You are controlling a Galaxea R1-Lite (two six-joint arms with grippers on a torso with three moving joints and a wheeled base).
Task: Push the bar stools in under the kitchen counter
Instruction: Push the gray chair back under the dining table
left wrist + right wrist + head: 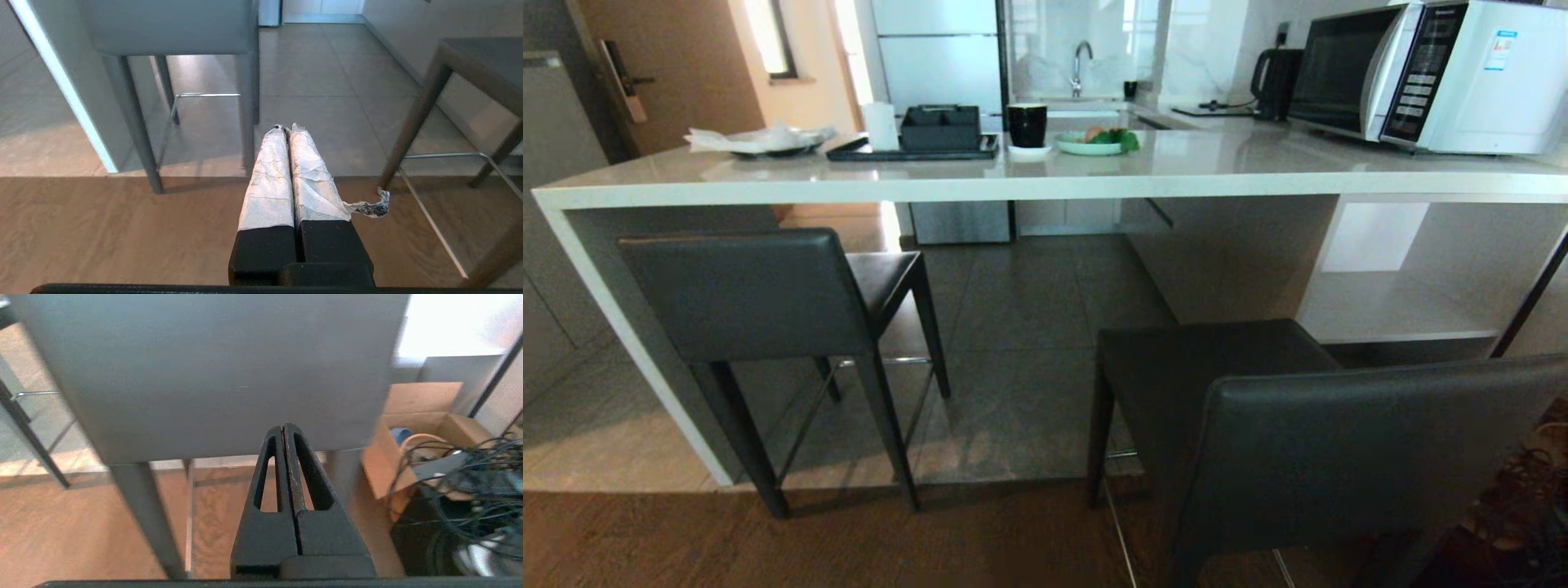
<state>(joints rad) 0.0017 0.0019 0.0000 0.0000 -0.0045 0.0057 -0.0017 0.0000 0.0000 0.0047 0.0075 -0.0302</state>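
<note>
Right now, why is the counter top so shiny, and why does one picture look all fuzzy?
Head view: the pale grey-white glossy stone kitchen counter mirrors the window light and the white microwave, and its edge bows from lens distortion. Right wrist view: the dark grey leather stool backrest sits so close it blurs, with blown-out glare at one corner. Left wrist view: soft stool-leg shadows on the floor.

white microwave (1437, 77), black kettle (1274, 82), black mug (1027, 124), cardboard box (412, 433)
</note>
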